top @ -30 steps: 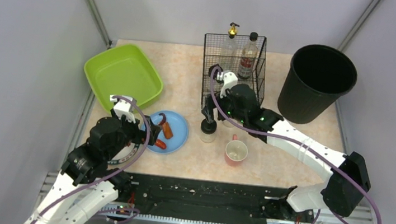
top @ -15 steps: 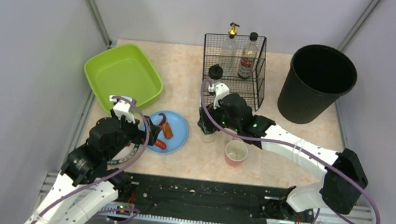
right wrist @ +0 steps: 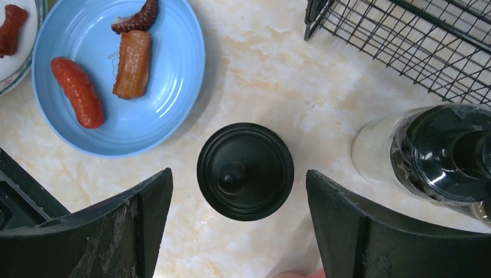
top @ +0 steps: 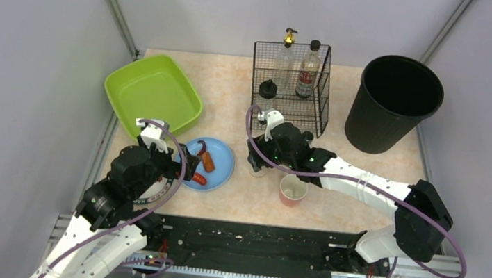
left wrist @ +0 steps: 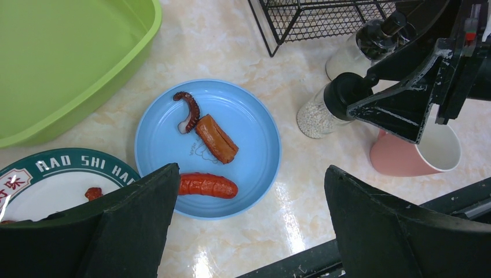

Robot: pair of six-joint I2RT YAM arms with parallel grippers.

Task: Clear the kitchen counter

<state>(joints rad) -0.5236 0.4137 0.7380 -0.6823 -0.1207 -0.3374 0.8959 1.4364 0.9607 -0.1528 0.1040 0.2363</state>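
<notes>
The right gripper (right wrist: 238, 180) is spread wide with nothing in it. Its two fingers stand either side of a black-capped shaker (right wrist: 245, 171), which sits directly beneath it, apart from both pads. The kitchen counter (right wrist: 278, 75) lies below the gripper and carries everything around it. A blue plate (right wrist: 173, 87) with food scraps is off its left finger, and a wire rack (right wrist: 405, 46) is ahead. A second, taller black-topped bottle (right wrist: 428, 156) stands just outside its right finger.

From straight above it is hard to judge how low the fingers sit, so they may only be level with the cap. Closing there risks a shallow pinch that slips or tips the shaker. The neighbouring bottle is close enough that the right finger could knock it, and the pink mug (left wrist: 414, 153) is near too.

The left gripper (left wrist: 250, 169) hangs unclenched and empty above the plate.
</notes>
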